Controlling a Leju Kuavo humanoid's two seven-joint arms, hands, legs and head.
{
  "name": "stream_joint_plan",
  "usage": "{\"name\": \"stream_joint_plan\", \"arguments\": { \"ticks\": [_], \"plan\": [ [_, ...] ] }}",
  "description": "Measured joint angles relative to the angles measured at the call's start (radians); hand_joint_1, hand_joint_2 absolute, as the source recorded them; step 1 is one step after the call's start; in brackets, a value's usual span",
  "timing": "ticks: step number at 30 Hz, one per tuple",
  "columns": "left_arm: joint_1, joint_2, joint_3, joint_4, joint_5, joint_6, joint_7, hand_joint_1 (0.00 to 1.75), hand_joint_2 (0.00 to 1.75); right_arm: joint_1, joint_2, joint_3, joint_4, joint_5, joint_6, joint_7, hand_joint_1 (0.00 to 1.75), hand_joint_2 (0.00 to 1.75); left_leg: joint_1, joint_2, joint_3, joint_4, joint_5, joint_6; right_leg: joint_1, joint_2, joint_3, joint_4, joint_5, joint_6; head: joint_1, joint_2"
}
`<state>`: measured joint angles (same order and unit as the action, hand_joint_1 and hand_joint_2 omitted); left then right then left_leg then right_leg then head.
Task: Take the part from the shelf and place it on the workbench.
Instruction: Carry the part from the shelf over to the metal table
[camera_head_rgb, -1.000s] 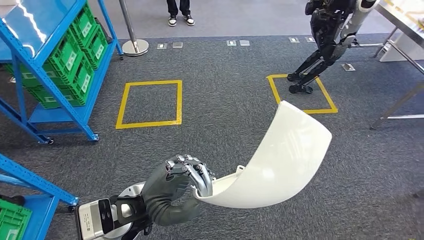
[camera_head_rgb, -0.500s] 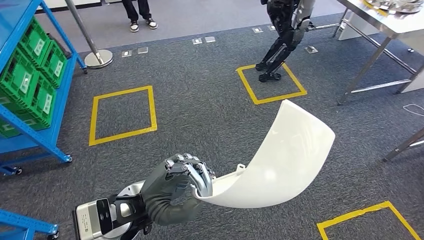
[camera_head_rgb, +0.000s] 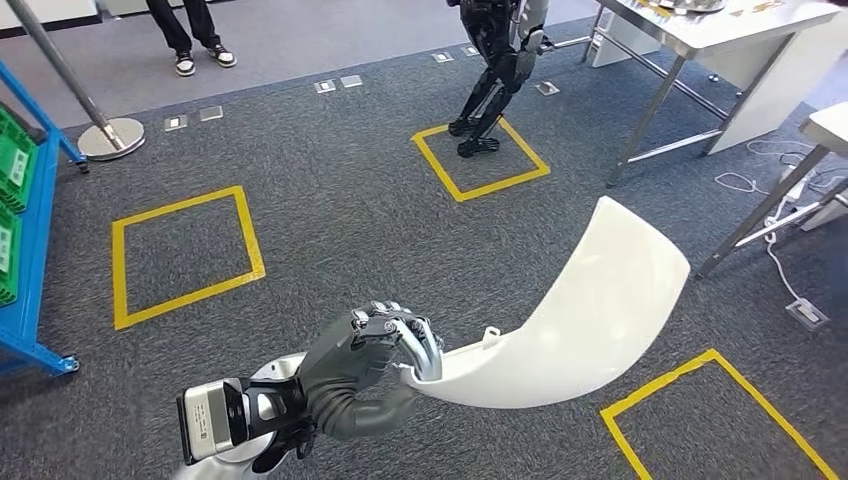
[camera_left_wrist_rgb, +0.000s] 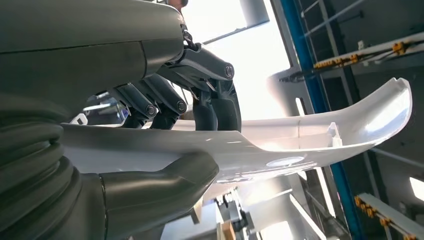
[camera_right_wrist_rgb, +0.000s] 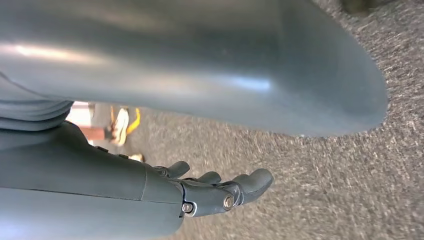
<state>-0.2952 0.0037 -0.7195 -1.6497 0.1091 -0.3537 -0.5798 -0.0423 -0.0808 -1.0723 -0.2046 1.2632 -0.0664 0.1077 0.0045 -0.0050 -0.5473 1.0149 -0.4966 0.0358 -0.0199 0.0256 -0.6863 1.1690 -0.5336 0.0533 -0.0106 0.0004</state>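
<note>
The part (camera_head_rgb: 590, 310) is a long, curved white shell. My left hand (camera_head_rgb: 375, 355) grips it at its near end, low in the head view, and the shell arcs up and to the right above the carpet. In the left wrist view the dark fingers (camera_left_wrist_rgb: 210, 100) lie over the part (camera_left_wrist_rgb: 300, 145) and the thick thumb (camera_left_wrist_rgb: 160, 185) presses under it. My right hand (camera_right_wrist_rgb: 215, 192) hangs above the carpet with its fingers stretched out and nothing in them. The steel workbench (camera_head_rgb: 720, 25) stands at the far right.
Another steel table (camera_head_rgb: 825, 130) stands at the right edge, with cables on the floor beside it. A second humanoid robot (camera_head_rgb: 495, 60) stands on a yellow floor square. The blue shelf (camera_head_rgb: 25, 250) with green crates is at the left edge. A person's legs (camera_head_rgb: 190, 35) and a stanchion (camera_head_rgb: 100, 135) are at the back.
The whole view has swung to the right: the blue shelf has slid to the left edge and the steel tables have come in at the right. My left hand still holds the part.
</note>
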Motion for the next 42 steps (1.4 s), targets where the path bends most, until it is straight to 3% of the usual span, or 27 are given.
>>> {"name": "stream_joint_plan", "arguments": {
  "ticks": [2,3,4,7,9,11,12,14,16,17,18,19,20,22,24,26,28,30,32,33,34,36,38,39,41,42],
  "plan": [
    [0.0,0.0,0.0,0.007,0.0,-0.001,0.002,1.75,1.75,-0.003,0.0,0.0,0.0,0.001,0.0,0.003,0.0,0.0,-0.005,0.032,-0.001,0.001,-0.003,0.004,0.0,-0.016,-0.056,0.116,-0.043,0.001,0.001,0.0],
    [0.0,0.0,-0.001,0.01,0.0,-0.001,0.003,1.75,1.75,-0.002,0.0,0.0,0.0,0.002,0.0,0.005,0.0,0.0,-0.007,0.047,-0.001,0.001,-0.004,0.005,0.0,-0.018,-0.061,0.129,-0.04,0.001,0.001,0.0],
    [0.0,0.0,-0.001,0.013,0.0,-0.002,0.003,1.75,1.75,-0.001,0.0,0.0,0.0,0.002,0.0,0.007,0.0,0.0,-0.009,0.06,-0.001,0.001,-0.005,0.005,0.001,-0.022,-0.042,0.098,-0.018,-0.001,0.001,0.0],
    [-0.002,-0.003,-0.001,0.017,0.0,-0.005,0.003,1.75,1.75,-0.002,0.0,0.0,0.0,0.004,-0.001,0.013,0.0,0.0,-0.013,0.092,0.003,0.005,-0.013,-0.003,0.007,-0.069,0.07,-0.104,0.059,-0.012,0.001,0.0],
    [-0.005,-0.004,-0.002,0.019,0.0,-0.008,0.004,1.75,1.75,-0.006,0.0,-0.001,0.0,0.004,-0.001,0.016,0.0,0.0,-0.016,0.108,0.006,0.006,-0.017,-0.014,0.014,-0.083,0.091,-0.151,0.068,-0.025,0.0,0.0],
    [-0.006,-0.008,-0.002,0.022,0.0,-0.01,0.005,1.75,1.75,-0.005,0.0,-0.002,0.0,0.003,-0.001,0.016,0.0,0.0,-0.016,0.122,0.011,0.003,-0.02,-0.025,0.014,-0.062,0.09,-0.155,0.072,-0.037,-0.001,0.0],
    [-0.007,-0.009,-0.003,0.024,0.0,-0.011,0.005,1.75,1.75,-0.004,0.0,-0.002,0.0,0.003,-0.001,0.016,0.0,0.0,-0.014,0.115,0.011,0.009,-0.027,-0.031,0.011,-0.053,0.092,-0.158,0.074,-0.042,-0.001,0.0],
    [-0.009,-0.012,-0.003,0.025,0.0,-0.012,0.005,1.75,1.75,-0.005,0.0,-0.003,0.0,0.002,-0.002,0.015,0.0,0.0,-0.01,0.071,-0.014,0.075,-0.067,-0.04,0.004,-0.034,0.098,-0.165,0.079,-0.052,-0.005,0.0],
    [-0.007,-0.01,-0.004,0.03,0.0,-0.014,0.005,1.75,1.75,-0.009,0.0,-0.003,0.0,0.0,-0.002,0.015,0.0,0.0,-0.006,0.024,-0.077,0.21,-0.129,-0.046,0.004,-0.012,0.097,-0.165,0.08,-0.056,-0.009,0.0],
    [-0.004,-0.009,-0.004,0.033,0.0,-0.015,0.005,1.75,1.75,-0.011,0.001,-0.003,0.0,-0.001,-0.002,0.016,0.0,0.0,-0.006,0.015,-0.106,0.266,-0.146,-0.047,0.004,0.002,0.097,-0.165,0.08,-0.057,-0.01,0.0],
    [-0.003,-0.009,-0.004,0.036,0.0,-0.017,0.005,1.75,1.75,-0.01,0.002,-0.004,0.0,-0.002,-0.002,0.017,0.0,0.0,-0.005,0.011,-0.121,0.289,-0.144,-0.048,0.004,0.015,0.097,-0.164,0.08,-0.057,-0.01,0.0],
    [-0.002,-0.009,-0.005,0.038,0.0,-0.018,0.005,1.75,1.75,-0.009,0.002,-0.004,0.0,-0.003,-0.003,0.018,0.0,0.0,-0.005,0.008,-0.115,0.271,-0.121,-0.047,0.004,0.028,0.097,-0.164,0.08,-0.057,-0.01,0.0],
    [-0.002,-0.009,-0.005,0.039,0.0,-0.019,0.005,1.75,1.75,-0.009,0.003,-0.004,0.0,-0.004,-0.004,0.018,0.0,0.0,-0.004,0.001,-0.091,0.214,-0.084,-0.044,0.004,0.041,0.098,-0.163,0.08,-0.056,-0.01,0.0],
    [-0.003,-0.009,-0.005,0.039,0.0,-0.021,0.005,1.75,1.75,-0.009,0.005,-0.005,0.0,-0.003,-0.005,0.016,0.0,0.0,-0.002,-0.039,-0.03,0.072,-0.02,-0.039,0.004,0.068,0.097,-0.161,0.081,-0.049,-0.01,0.0],
    [-0.004,-0.009,-0.005,0.039,0.0,-0.023,0.005,1.75,1.75,-0.008,0.007,-0.005,0.0,-0.002,-0.006,0.012,0.0,0.0,-0.003,-0.063,-0.003,0.006,-0.003,-0.033,0.003,0.09,0.091,-0.16,0.083,-0.036,-0.01,0.0],
    [-0.004,-0.01,-0.005,0.039,-0.002,-0.023,0.005,1.75,1.75,-0.002,0.008,-0.005,0.0,0.001,-0.007,0.007,0.0,0.0,-0.006,-0.045,-0.002,0.001,-0.001,-0.022,-0.001,0.105,0.086,-0.163,0.086,-0.021,-0.01,0.0],
    [-0.004,-0.012,-0.005,0.038,-0.005,-0.023,0.005,1.75,1.75,0.003,0.01,-0.005,0.0,0.003,-0.007,0.004,0.0,0.0,-0.006,-0.022,0.003,-0.008,0.006,-0.007,-0.002,0.069,0.073,-0.139,0.071,-0.011,-0.007,0.0],
    [-0.002,-0.013,-0.005,0.037,-0.009,-0.023,0.006,1.75,1.75,0.001,0.011,-0.005,0.0,0.003,-0.006,0.004,0.0,0.0,-0.005,0.003,0.005,-0.013,0.01,0.002,0.001,0.007,0.027,-0.043,0.016,-0.004,-0.003,0.0],
    [0.002,-0.013,-0.005,0.036,-0.013,-0.023,0.007,1.75,1.75,-0.003,0.011,-0.005,0.0,0.003,-0.005,0.007,0.0,0.0,-0.007,0.031,0.004,-0.013,0.008,0.006,0.001,-0.015,-0.034,0.083,-0.04,0.003,-0.001,0.0],
    [0.005,-0.012,-0.005,0.037,-0.014,-0.023,0.008,1.75,1.75,-0.004,0.011,-0.005,0.0,0.003,-0.004,0.011,0.0,0.0,-0.008,0.045,0.003,-0.012,0.007,0.006,0.0,-0.018,-0.049,0.114,-0.045,0.005,-0.001,0.0],
    [0.006,-0.012,-0.005,0.037,-0.015,-0.023,0.008,1.75,1.75,-0.003,0.011,-0.005,0.0,0.003,-0.004,0.015,0.0,0.0,-0.008,0.058,0.003,-0.011,0.005,0.005,0.0,-0.021,-0.043,0.105,-0.031,0.006,-0.001,0.0],
    [0.006,-0.012,-0.005,0.038,-0.015,-0.023,0.009,1.75,1.75,-0.002,0.011,-0.005,0.0,0.002,-0.004,0.02,0.0,0.0,-0.009,0.08,0.004,-0.006,-0.001,0.001,0.0,-0.046,0.023,-0.015,0.03,0.005,-0.001,0.0],
    [0.006,-0.012,-0.005,0.038,-0.015,-0.024,0.009,1.75,1.75,-0.006,0.011,-0.005,0.0,0.0,-0.005,0.017,0.0,0.0,-0.014,0.099,0.006,0.001,-0.01,-0.01,0.004,-0.08,0.082,-0.127,0.068,-0.007,-0.001,0.0],
    [0.005,-0.012,-0.005,0.039,-0.015,-0.026,0.009,1.75,1.75,-0.007,0.011,-0.006,0.0,0.0,-0.005,0.016,0.0,0.0,-0.016,0.107,0.008,0.002,-0.014,-0.015,0.007,-0.089,0.092,-0.15,0.072,-0.014,-0.002,0.0],
    [0.004,-0.012,-0.006,0.039,-0.015,-0.028,0.009,1.75,1.75,-0.006,0.011,-0.009,0.0,0.0,-0.005,0.013,0.0,0.0,-0.018,0.122,0.014,0.0,-0.018,-0.025,0.009,-0.071,0.088,-0.152,0.072,-0.029,-0.003,0.0],
    [0.003,-0.012,-0.006,0.039,-0.015,-0.029,0.009,1.75,1.75,-0.004,0.011,-0.011,0.0,0.0,-0.006,0.012,0.0,0.0,-0.016,0.116,0.015,0.003,-0.021,-0.032,0.007,-0.062,0.088,-0.154,0.074,-0.034,-0.003,0.0]
  ]
}}
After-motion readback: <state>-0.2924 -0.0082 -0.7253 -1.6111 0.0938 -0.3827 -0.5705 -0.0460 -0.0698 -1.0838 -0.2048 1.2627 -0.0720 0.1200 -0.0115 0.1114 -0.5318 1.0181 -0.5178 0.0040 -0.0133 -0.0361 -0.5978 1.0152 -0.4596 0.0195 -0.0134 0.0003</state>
